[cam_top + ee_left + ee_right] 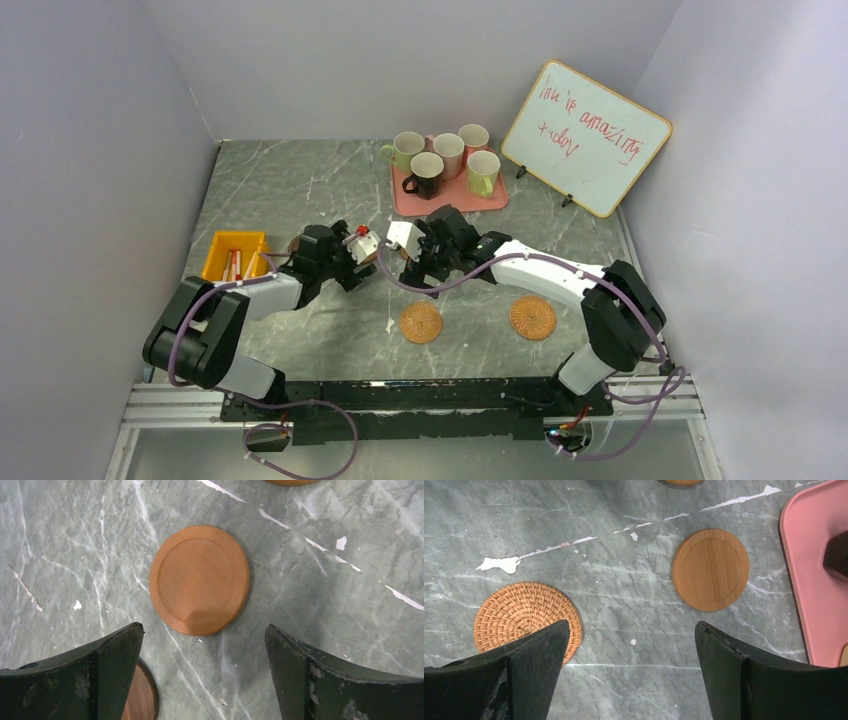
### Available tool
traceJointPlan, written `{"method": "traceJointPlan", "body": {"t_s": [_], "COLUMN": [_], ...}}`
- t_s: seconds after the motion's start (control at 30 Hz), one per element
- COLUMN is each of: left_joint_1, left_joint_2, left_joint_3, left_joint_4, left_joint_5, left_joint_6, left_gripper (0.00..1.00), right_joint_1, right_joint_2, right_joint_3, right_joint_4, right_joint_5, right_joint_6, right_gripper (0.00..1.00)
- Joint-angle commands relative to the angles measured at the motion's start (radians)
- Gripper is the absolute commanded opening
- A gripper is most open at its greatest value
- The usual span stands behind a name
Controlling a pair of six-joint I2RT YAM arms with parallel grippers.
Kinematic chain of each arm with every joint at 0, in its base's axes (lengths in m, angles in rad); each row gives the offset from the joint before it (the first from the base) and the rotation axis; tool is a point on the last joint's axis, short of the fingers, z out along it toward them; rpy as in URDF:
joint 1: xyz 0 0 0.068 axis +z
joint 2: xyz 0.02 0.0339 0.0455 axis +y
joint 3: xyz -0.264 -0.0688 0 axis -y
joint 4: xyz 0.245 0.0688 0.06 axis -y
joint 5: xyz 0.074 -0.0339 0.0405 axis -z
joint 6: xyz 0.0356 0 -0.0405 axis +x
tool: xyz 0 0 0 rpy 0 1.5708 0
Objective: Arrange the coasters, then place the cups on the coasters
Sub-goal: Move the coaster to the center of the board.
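Note:
Five cups (pixel 447 160) stand together on the pink tray (pixel 450 200) at the back: one dark brown, two pale green and two pale pink. Two woven coasters (pixel 421 322) (pixel 532 317) lie near the front. My left gripper (pixel 204 630) hangs open over the table, just short of a smooth orange coaster (pixel 199 580); a dark brown coaster (pixel 142 697) shows under its left finger. My right gripper (pixel 631 625) is open too, between a woven coaster (pixel 521 615) and a smooth tan coaster (pixel 710 570). In the top view both grippers (pixel 350 262) (pixel 425 262) meet mid-table.
A yellow bin (pixel 235 255) sits at the left by the left arm. A whiteboard (pixel 585 137) leans at the back right. The pink tray's edge (pixel 814 580) is just behind the right gripper. Grey walls close in on the table.

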Motion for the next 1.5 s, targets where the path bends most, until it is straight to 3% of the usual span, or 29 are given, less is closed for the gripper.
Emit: {"method": "traceJointPlan", "body": {"t_s": [0.0, 0.7, 1.47], "left_joint_1": [-0.012, -0.032, -0.032], "left_joint_2": [0.005, 0.07, 0.081], "left_joint_3": [0.019, 0.045, 0.052], "left_joint_4": [0.042, 0.071, 0.075], "left_joint_5": [-0.063, -0.151, -0.155], "left_joint_6": [0.02, -0.002, -0.018], "left_gripper": [0.96, 0.96, 0.96], "right_joint_1": [-0.007, -0.008, -0.006], "right_joint_2": [-0.043, -0.041, -0.016], "right_joint_3": [-0.003, -0.006, -0.005], "right_joint_4": [0.025, 0.029, -0.023], "right_joint_5": [-0.034, -0.026, -0.078], "right_joint_6": [-0.004, -0.006, -0.047], "right_gripper": [1.0, 1.0, 1.0]}}
